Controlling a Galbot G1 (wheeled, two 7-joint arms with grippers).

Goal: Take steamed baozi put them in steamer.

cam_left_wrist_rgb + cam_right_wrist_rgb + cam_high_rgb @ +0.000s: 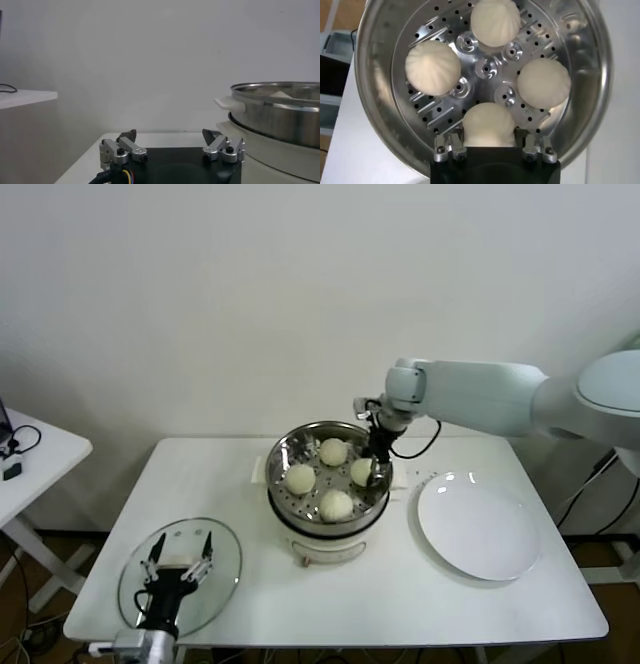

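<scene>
**4 baozi in the steamer, right gripper around the last one**

The steamer [328, 474] stands near the middle of the white table [520, 604], a little toward the far edge, its shiny perforated basket sitting on a white pot base. All 4 steamed baozi [336, 504] lie inside the basket, spaced around the centre and not touching one another: 1 toward the far edge, 1 toward the left edge, 1 toward the near edge and 1 toward the right edge.

The right gripper [374, 474] reaches down into the basket from above its right rim. In the right wrist view its 2 fingers [451, 146] flank the nearest bun [488, 124], 1 on each side and close against it. The fingers look parted to about the bun's width, and the bun rests on the perforated floor; whether the pads still press it or have just let go is hard to tell from here.

The left gripper [179, 566] is held over the near-left corner of the table, above the round glass lid [225, 544] that lies flat there. Its fingers [122, 148] are spread wide and hold nothing. The left wrist view shows the steamer's steel wall [280, 112] and a white side handle [229, 103] off to one side, well apart from this gripper.

A flat white plate [480, 529] sits beside the steamer toward the right edge, with nothing on it.
</scene>
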